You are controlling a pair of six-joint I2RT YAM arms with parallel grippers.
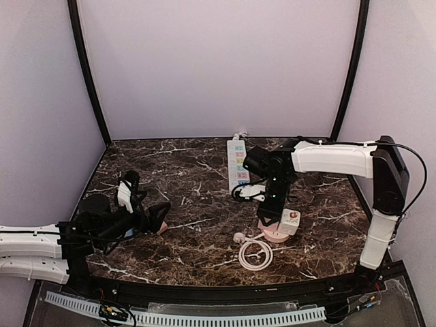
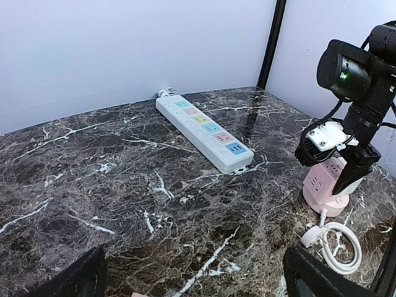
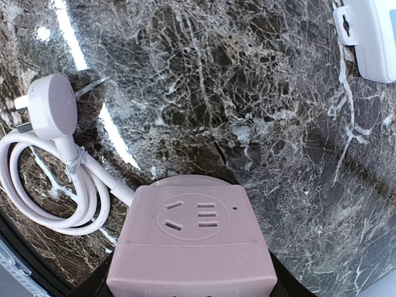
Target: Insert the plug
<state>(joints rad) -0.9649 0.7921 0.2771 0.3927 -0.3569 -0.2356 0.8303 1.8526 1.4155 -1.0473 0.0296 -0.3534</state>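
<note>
Left claw [image 1: 144, 206] agape, right claw [image 1: 274, 219] clamped.

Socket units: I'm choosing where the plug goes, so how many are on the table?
2. A white power strip lies at the back centre; a pink socket cube sits right of centre, clasped by the right gripper. None seems hidden.

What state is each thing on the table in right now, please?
Power strip: lying flat, sockets empty.
Pink socket block: upright, gripped by right pincer.
Plug: unplugged, lying loose.
Cord: coiled, tied.
Left pincer: open, empty.
</note>
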